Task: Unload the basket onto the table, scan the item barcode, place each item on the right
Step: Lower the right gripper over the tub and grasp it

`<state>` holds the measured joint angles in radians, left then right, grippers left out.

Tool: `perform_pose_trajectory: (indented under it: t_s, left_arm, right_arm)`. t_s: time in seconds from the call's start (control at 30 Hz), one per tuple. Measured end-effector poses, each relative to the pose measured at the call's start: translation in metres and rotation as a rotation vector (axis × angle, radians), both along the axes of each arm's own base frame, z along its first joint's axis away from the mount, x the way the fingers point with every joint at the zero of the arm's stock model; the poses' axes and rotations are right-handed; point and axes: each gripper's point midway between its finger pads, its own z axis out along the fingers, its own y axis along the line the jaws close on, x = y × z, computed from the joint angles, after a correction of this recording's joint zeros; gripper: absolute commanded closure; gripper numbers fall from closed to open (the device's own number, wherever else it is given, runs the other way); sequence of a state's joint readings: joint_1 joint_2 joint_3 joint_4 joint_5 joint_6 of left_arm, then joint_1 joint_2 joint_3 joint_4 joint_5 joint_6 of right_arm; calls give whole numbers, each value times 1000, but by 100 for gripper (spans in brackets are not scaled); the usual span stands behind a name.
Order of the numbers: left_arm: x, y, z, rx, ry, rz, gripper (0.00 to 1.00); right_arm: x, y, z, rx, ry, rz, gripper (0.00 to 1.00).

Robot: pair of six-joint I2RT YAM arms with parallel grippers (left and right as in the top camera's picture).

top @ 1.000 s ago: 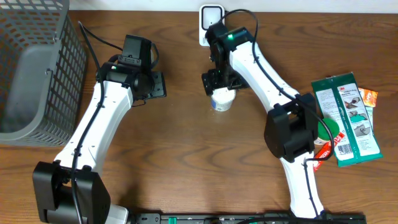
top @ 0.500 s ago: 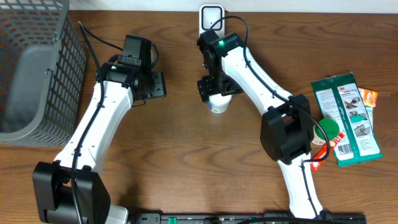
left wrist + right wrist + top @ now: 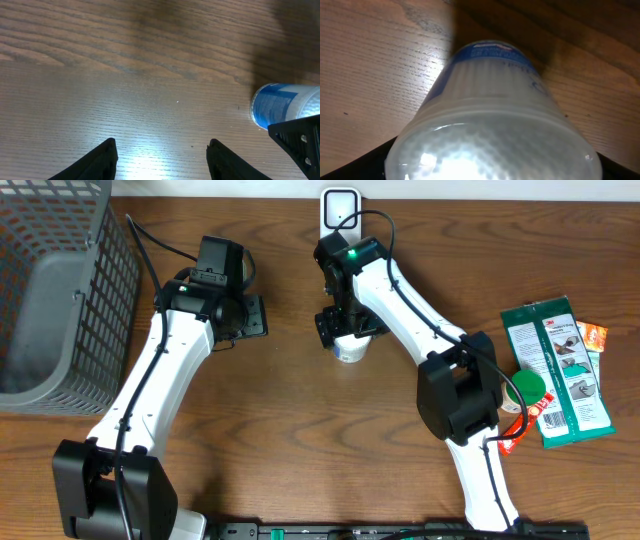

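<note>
Grey plastic lattice is forming the basket (image 3: 50,290) at the far left of the wooden surface (image 3: 270,440). To its right the left end effector (image 3: 161,145) is hovering with its fingers spread and nothing between them, only bare wood showing beneath. Further right, the white scanner (image 3: 340,202) is standing at the back edge. A little in front of it the task's item, a small white container (image 3: 350,353) with a blue label, is sitting on the surface, seemingly on end, directly under the right end effector (image 3: 348,338). That end effector is straddling the container with a finger on either side; whether the fingers are pressing on the ribbed wall or only flanking it cannot be told, since the right wrist view is showing just dark corners beside the pale plastic. The container is looking light, thin-walled and rather slick, likely to dent or slip under a hard squeeze, so a moderate hold across the ribbed middle, clear of the label, is looking like the safest place. No barcode is showing on the container, and the print on the blue band is blurring out. At the far right a green packet (image 3: 555,370) and an orange packet (image 3: 592,335) are lying well apart from the container.
</note>
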<state>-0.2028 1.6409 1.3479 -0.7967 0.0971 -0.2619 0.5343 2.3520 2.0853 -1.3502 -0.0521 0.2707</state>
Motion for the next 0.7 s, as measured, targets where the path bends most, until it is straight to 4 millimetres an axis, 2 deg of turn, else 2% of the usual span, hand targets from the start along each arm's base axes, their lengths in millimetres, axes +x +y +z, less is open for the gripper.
perform_pose_trajectory:
  t_s: [0.1, 0.23, 0.53, 0.7]
  left_arm:
    - [0, 0, 0, 0, 0, 0, 41]
    - [0, 0, 0, 0, 0, 0, 41]
    - [0, 0, 0, 0, 0, 0, 41]
    - [0, 1, 0, 7, -1, 3, 41]
  right_arm:
    - [1, 0, 0, -1, -6, 0, 23]
    - [1, -1, 0, -7, -7, -3, 25]
    - [2, -2, 0, -13, -10, -3, 39]
    - [0, -3, 0, -19, -4, -2, 40]
